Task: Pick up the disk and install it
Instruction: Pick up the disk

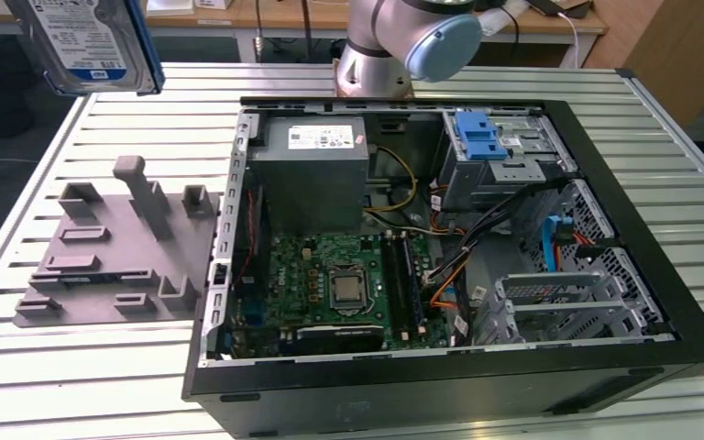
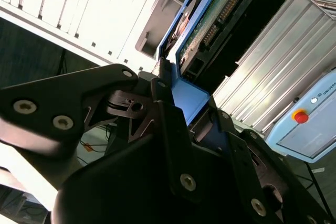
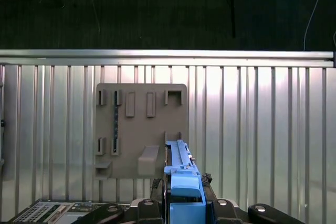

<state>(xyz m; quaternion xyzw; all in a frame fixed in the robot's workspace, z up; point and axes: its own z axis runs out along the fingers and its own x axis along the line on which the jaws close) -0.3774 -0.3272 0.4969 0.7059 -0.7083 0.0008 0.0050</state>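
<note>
1. Disk (image 1: 83, 41) hangs in the air at the exterior view's far left. Its top is cut off by the frame edge (label side faces the camera).
2. Second wrist view: fingers (image 2: 170, 124) cover part of the blue carrier rail (image 2: 191, 95).
3. Room all round: slatted worktop (image 3: 252, 129) runs wide beside the grey fixture board (image 3: 142, 129). Open PC case (image 1: 450, 229) is well apart from the disk.
4. Fingers are clamped on the disk's end, one on each side. The disk sticks out past the tips, edge-on over the fixture board.
</note>
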